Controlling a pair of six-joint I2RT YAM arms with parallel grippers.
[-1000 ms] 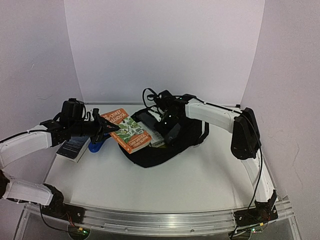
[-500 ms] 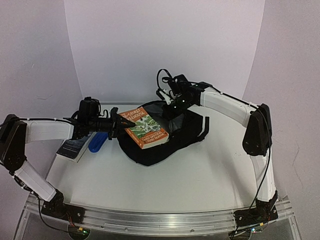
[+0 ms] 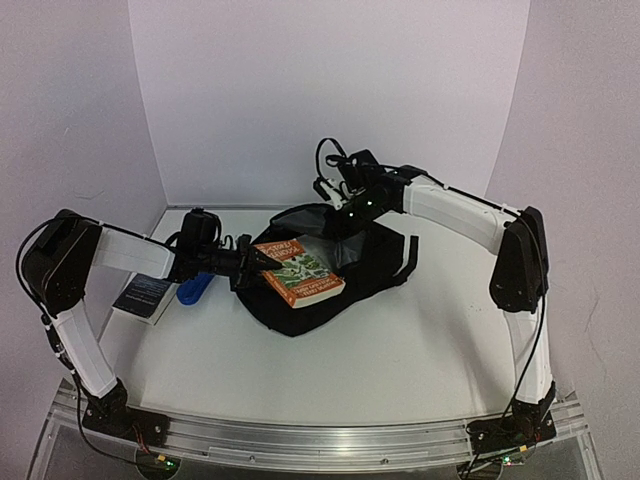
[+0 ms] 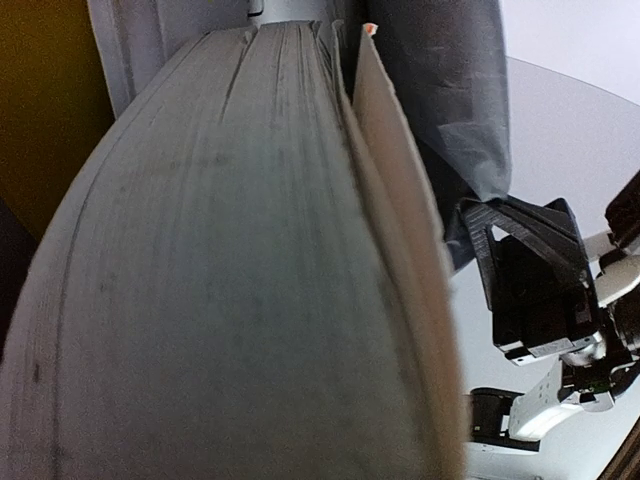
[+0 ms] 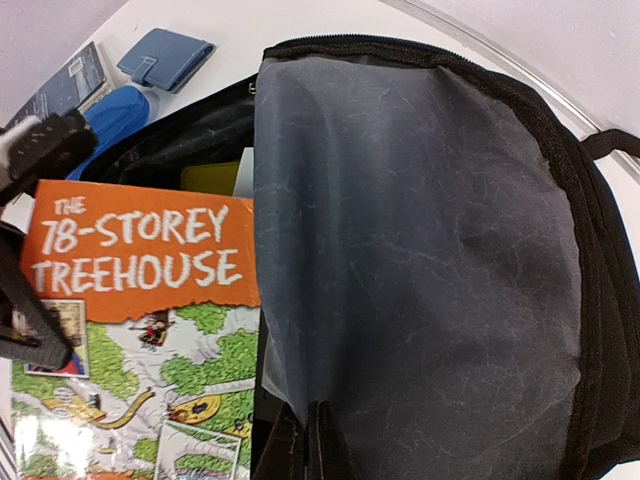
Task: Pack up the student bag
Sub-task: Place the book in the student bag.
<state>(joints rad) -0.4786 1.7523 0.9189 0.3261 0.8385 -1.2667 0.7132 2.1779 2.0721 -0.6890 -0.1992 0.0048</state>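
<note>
From above, the student bag (image 3: 300,308) lies open in the middle of the table (image 3: 330,375), the left gripper (image 3: 250,265) clamped on the edge of an orange book (image 3: 302,272) over its mouth, and the right gripper (image 3: 346,213) pinching its raised flap. The left wrist view is filled by the book's page edges, its own fingers hidden. The right wrist view shows the gripper closed on the bag's grey lining, with the book's cover alongside.

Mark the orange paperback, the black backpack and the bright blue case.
orange paperback book (image 5: 140,250): right wrist view, cover title band
black fabric backpack (image 5: 420,260): right wrist view, grey inner lining
bright blue case (image 3: 192,291): top view, middle
</note>
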